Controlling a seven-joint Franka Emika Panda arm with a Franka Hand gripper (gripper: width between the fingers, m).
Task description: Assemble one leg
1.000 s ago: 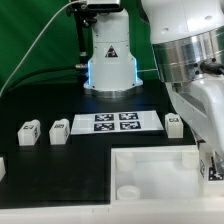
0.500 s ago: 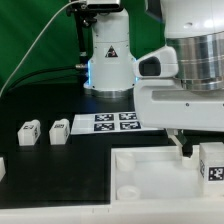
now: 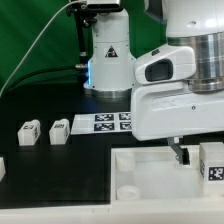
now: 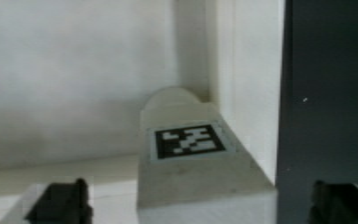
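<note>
A leg (image 3: 212,162), a small white block with a black-and-white tag, stands at the exterior view's right edge on the large white panel (image 3: 150,168). My gripper (image 3: 196,157) hangs over it. One dark finger (image 3: 183,153) shows just beside the leg, towards the exterior view's left. In the wrist view the leg (image 4: 190,142) lies between the two fingertips (image 4: 60,203), which stand wide apart and clear of it. The gripper (image 4: 202,205) is open and empty. Two more legs (image 3: 29,131) (image 3: 58,132) stand at the exterior view's left.
The marker board (image 3: 103,122) lies behind the panel, partly covered by my arm. Another white part (image 3: 2,167) shows at the left edge. The robot base (image 3: 108,55) stands at the back. The table is black.
My arm has swung across the exterior view and now covers the right end of the marker board and the leg beside it. The gripper has turned above the leg on the panel.
</note>
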